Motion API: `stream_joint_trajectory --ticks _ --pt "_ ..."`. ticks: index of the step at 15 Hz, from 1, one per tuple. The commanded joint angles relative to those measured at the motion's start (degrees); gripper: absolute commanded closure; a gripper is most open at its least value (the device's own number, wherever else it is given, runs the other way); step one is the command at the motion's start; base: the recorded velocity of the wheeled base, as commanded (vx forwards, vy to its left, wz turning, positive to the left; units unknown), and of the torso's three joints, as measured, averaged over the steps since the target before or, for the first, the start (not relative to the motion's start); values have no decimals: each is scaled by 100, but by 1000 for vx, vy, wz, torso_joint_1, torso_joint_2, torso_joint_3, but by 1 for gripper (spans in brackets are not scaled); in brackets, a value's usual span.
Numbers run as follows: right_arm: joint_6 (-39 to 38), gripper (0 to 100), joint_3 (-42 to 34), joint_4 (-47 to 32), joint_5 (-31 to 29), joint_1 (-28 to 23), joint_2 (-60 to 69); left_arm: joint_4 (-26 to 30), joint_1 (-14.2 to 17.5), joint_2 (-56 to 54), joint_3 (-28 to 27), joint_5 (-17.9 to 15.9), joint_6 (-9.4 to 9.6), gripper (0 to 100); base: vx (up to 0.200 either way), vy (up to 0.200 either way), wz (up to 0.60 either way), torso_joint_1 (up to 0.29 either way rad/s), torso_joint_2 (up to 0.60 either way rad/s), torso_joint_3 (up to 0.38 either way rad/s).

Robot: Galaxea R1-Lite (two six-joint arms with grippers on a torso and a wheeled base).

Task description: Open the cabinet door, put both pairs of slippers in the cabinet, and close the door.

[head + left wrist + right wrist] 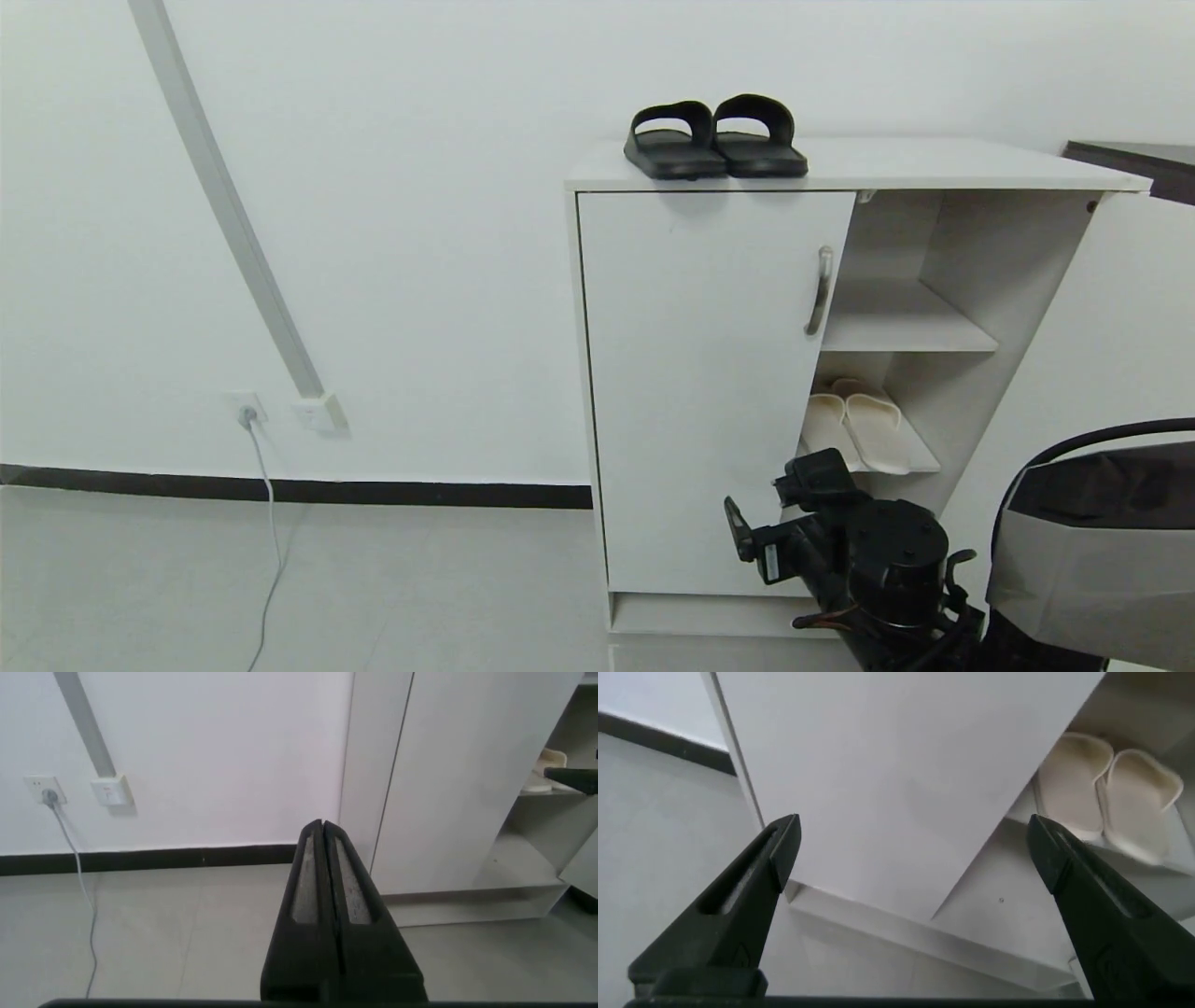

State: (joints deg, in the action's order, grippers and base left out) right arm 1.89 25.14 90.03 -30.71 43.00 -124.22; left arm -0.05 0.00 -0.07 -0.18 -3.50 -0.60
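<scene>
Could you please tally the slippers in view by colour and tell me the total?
Black slippers, on the cabinet top: 2
Cream slippers, on the lower shelf inside: 2
Total: 4

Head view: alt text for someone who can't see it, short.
A white cabinet stands against a wall with its right door swung open and its left door shut. A pair of black slippers sits on top, a cream pair lies on the lower shelf inside, and the right gripper hangs open low in front of the open side.
</scene>
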Motion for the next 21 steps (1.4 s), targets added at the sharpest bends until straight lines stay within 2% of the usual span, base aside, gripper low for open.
stream_joint_trajectory --ticks 1,10,21 --pt "4 0 -9 -3 3 7 -14 -4 0 7 1 -2 -2 100 0 0 0 32 -452 -349" --pt "13 0 -18 -3 3 25 -58 -4 0 7 1 -2 -2 100 0 0 0 115 -455 -344" --pt "13 0 -35 -3 3 33 -58 -4 0 7 1 -2 -2 100 0 0 0 194 -504 -314"
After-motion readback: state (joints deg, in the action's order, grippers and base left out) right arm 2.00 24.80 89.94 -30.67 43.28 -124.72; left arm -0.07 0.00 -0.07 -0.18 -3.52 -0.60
